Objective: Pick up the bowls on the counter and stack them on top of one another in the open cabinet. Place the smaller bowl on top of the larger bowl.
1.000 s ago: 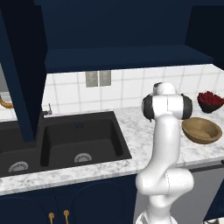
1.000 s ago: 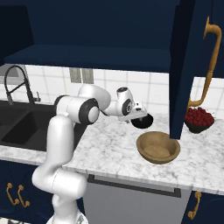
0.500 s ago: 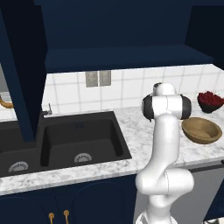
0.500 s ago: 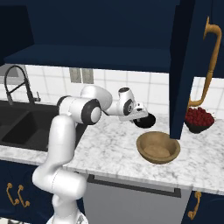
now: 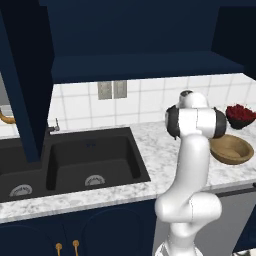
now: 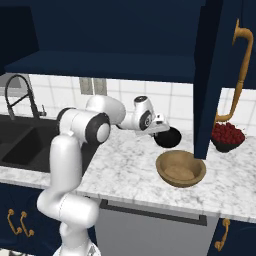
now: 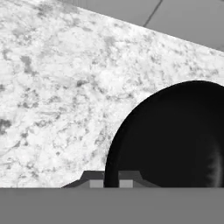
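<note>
The gripper (image 7: 111, 183) is still closed, apparently pinching the rim of a black bowl (image 6: 168, 137). Just beside it sits the wide tan wooden bowl (image 6: 180, 168); the small red-topped bowl (image 6: 227, 137) stands farther right.

— What does the arm (image 5: 192, 165) look like?
— Glossy white, built of rounded tubular links, swelling into a bulbous base.
— And the joints?
— Dark grey rings and round caps sit between the white shells. The wrist (image 6: 145, 117) carries a round dark disc.
</note>
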You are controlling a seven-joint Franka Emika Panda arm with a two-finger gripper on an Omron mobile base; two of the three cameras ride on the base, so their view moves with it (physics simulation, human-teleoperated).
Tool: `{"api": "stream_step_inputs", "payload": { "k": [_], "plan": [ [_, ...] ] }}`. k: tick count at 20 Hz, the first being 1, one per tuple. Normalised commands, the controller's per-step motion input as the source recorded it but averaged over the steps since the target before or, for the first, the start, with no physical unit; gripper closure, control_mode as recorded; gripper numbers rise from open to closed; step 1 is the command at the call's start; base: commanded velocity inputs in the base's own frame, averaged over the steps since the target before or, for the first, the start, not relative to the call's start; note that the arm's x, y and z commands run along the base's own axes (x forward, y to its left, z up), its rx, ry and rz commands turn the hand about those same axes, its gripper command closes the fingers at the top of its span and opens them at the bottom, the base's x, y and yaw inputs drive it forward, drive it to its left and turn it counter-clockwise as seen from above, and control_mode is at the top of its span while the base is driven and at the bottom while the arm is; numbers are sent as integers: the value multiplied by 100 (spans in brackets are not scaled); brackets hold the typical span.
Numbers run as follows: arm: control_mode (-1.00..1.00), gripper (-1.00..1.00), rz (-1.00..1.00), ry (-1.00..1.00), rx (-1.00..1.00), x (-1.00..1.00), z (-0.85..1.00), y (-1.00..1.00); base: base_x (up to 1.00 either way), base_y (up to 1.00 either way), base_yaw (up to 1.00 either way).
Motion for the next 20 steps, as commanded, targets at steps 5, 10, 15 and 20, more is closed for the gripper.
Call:
{"api": "stream_step_inputs", "payload": {
  "k": [5,10,15,20],
  "plan": [
    [-100,100,0,-20,-5,-80,93,5,0,0,0],
    [-100,100,-4,4,-4,-97,53,0,0,0,0],
    [-100,100,-4,36,1,-82,13,-22,0,0,0],
    [-100,100,-3,22,3,-50,0,-47,0,0,0]
  ]
}}
